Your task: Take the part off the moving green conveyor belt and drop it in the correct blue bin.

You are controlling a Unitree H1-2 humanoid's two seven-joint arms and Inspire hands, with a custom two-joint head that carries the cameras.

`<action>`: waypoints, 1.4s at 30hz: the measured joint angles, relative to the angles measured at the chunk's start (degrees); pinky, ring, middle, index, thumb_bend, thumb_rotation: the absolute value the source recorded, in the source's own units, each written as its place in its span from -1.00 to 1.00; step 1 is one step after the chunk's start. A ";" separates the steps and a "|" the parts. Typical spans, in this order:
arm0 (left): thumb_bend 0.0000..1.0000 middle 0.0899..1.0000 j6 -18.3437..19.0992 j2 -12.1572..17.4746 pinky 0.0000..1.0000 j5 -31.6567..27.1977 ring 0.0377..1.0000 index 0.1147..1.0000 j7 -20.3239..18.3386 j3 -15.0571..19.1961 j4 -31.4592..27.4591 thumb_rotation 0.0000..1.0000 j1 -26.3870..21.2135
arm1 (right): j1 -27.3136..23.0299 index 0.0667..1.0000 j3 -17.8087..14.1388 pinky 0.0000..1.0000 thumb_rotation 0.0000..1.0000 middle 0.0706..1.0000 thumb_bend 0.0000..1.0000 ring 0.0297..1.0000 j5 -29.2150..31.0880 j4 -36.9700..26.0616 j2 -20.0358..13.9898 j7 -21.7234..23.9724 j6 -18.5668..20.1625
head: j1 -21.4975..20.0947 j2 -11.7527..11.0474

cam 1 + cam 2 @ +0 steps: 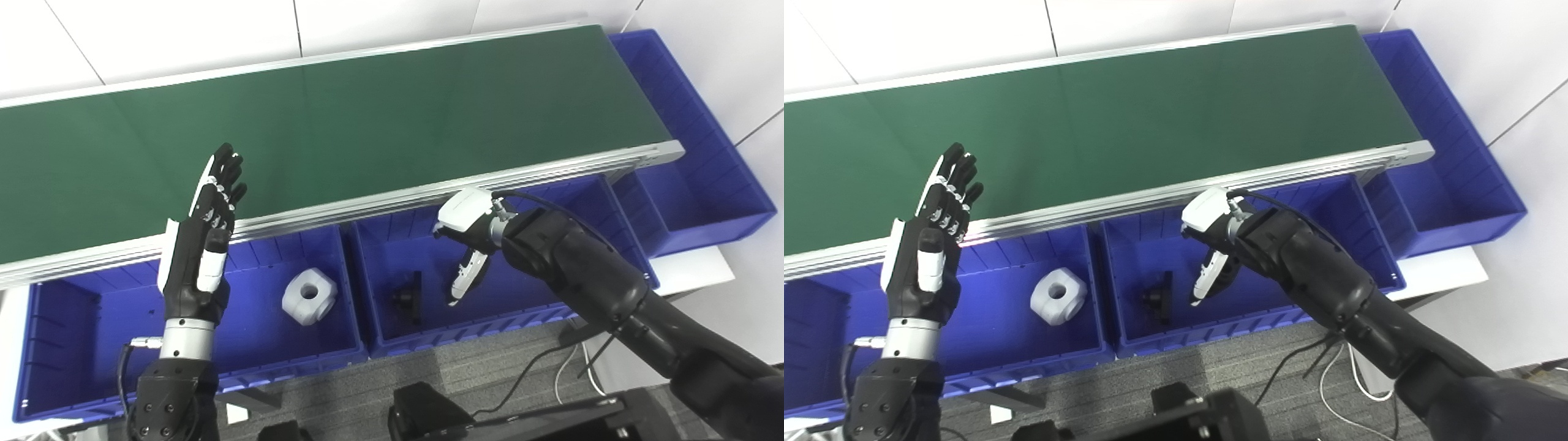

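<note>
Left hand [205, 245] fingers wide, empty; right hand [468, 245] over bin [392, 334], fingers seemingly loose.

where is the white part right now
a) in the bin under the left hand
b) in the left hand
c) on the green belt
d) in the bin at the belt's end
a: the white part lies on the floor of the left bin, beside the raised, empty left hand; the belt carries nothing.

The long green belt [343, 122] has nothing on it. A small black part [409, 298] lies in the middle blue bin [465, 334]. A white block [309, 296] with a hole sits in the left blue bin [275, 361].
</note>
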 measured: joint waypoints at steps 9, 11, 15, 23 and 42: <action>0.87 0.92 -0.04 -0.52 0.87 1.56 0.96 0.90 0.16 -0.61 1.08 0.84 0.11 | 4.10 0.46 -10.61 0.11 0.78 0.38 0.88 0.31 25.09 -18.46 1.94 7.41 6.95 | 4.58 -1.41; 0.85 0.93 -0.14 -0.51 0.89 2.24 0.97 0.90 0.32 -0.76 1.92 0.85 0.21 | 6.20 0.38 -12.95 0.07 0.88 0.32 0.74 0.24 28.77 -19.21 3.19 3.96 6.84 | 6.25 -2.37; 0.83 0.94 -0.75 -0.53 0.91 2.39 0.99 0.92 0.36 -1.50 3.31 0.85 0.51 | 11.96 0.32 -20.46 -0.08 0.89 0.20 0.63 0.06 37.66 -18.91 10.42 -9.47 5.50 | 10.11 -4.92; 0.78 0.97 -5.97 -0.97 0.93 4.16 1.00 0.94 0.68 -3.07 7.77 0.88 1.22 | 18.23 0.47 -28.22 0.17 0.97 0.44 0.55 0.29 53.04 -9.80 29.55 -33.64 -1.41 | 14.07 -10.09; 0.79 0.99 -14.98 -1.17 0.96 5.98 1.00 0.93 1.23 -3.31 16.26 0.87 1.95 | 20.18 0.61 -25.47 0.38 0.96 0.53 0.57 0.44 56.30 12.09 30.01 -48.03 -19.03 | 17.23 -19.86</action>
